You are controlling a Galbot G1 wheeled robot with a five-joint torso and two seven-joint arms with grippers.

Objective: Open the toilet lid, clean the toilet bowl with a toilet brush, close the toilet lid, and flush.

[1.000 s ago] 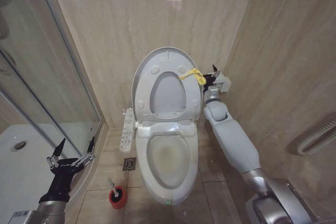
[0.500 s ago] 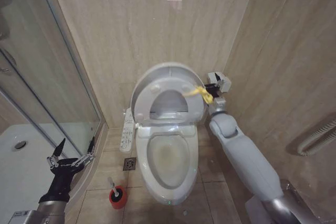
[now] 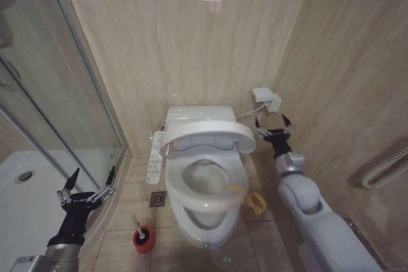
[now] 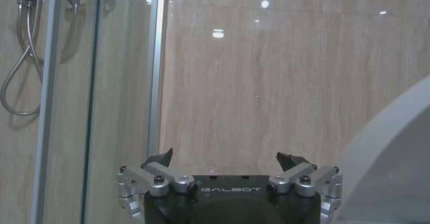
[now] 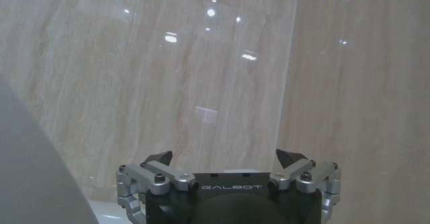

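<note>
Since one second ago the toilet lid [image 3: 210, 133] has gone from standing upright against the wall to hanging about halfway down over the toilet bowl [image 3: 205, 221], and the yellow strap [image 3: 250, 197] that was up at the lid's edge, at the right gripper, now hangs loose over the bowl's right rim. The right gripper [image 3: 273, 127] has let go of the strap; you see it just beside the lid's right edge, below the small white wall box [image 3: 266, 99], with its fingers spread wide and nothing between them.

The lid does not yet lie flat, and part of the bowl's inside is visible under it, so I judge the closing step is in progress, not finished. The toilet brush [image 3: 139, 231] stands in its red holder [image 3: 143, 239] on the floor tiles left of the bowl, so the brushing seems to be over, though you cannot confirm it here. Flushing is left to do, probably at the white control panel [image 3: 155, 157] on the bowl's left side.

The left gripper [image 3: 87, 186] waits low by the glass shower door [image 3: 57, 93], fingers wide and empty.
</note>
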